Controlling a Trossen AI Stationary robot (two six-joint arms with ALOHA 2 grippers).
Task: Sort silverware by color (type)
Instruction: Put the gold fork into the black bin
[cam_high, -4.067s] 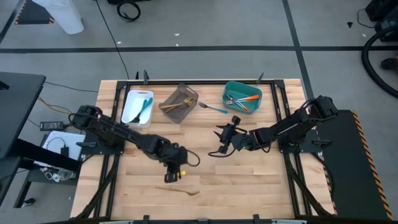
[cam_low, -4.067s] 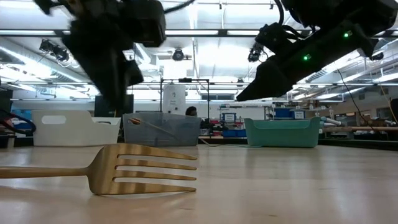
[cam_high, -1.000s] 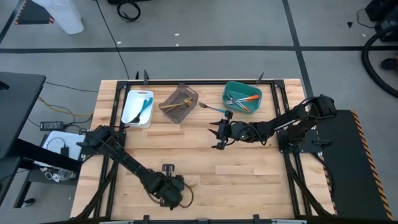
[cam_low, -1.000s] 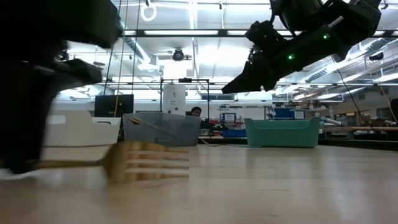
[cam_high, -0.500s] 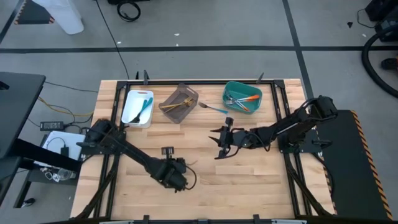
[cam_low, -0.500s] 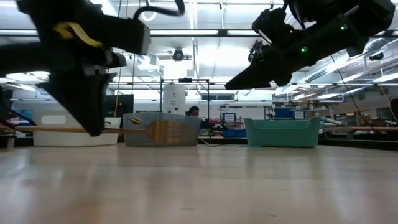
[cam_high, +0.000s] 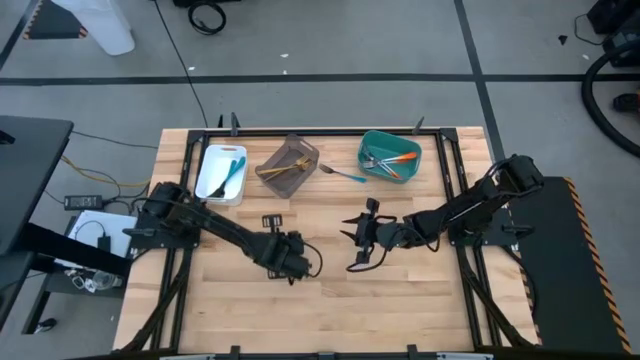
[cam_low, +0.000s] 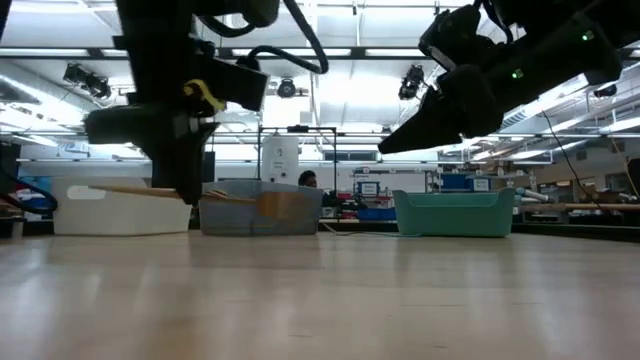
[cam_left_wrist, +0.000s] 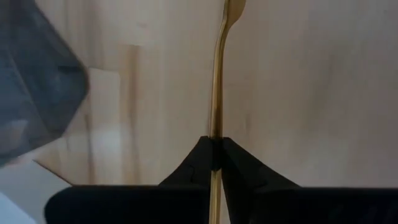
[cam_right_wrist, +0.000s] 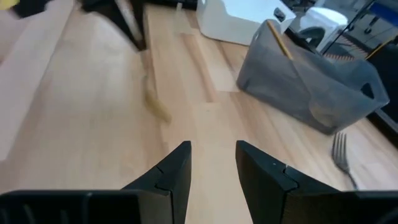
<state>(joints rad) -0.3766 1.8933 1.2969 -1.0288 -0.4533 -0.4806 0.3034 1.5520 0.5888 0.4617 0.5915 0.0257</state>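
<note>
A tan fork (cam_low: 270, 206) hangs level above the table's middle, with my left gripper (cam_high: 287, 260) (cam_left_wrist: 216, 142) shut on its handle. Its tines point toward my right gripper (cam_high: 353, 248) (cam_right_wrist: 211, 163), which hovers open and empty a little to the right, above bare wood. Far off stand the white bin (cam_high: 221, 172), the grey-brown bin (cam_high: 289, 165) with tan utensils, and the teal bin (cam_high: 390, 155) with orange- and blue-handled ones. A blue-handled fork (cam_high: 342, 174) lies flat on the table between the grey-brown and teal bins. My left gripper pinches the fork's slim handle (cam_left_wrist: 216, 127) between its two fingers, about midway along the handle. The fingers come steeply from above and lie across it. The fork is lifted clear of the table and stays about level, with handle end (cam_low: 110, 189) and tines sticking out on either side.
The three bins line the table's far edge. Open wood spreads across the table's middle and near half. A black metal frame (cam_high: 180, 160) runs round the table's sides. Benches and shelves of the room fill the background of the low view.
My left gripper has risen from near the table's near edge and gone toward the middle and far side, tipping as it went; the fork has come up off the wood and hangs clear. My right gripper, still open, has drifted toward the near edge.
</note>
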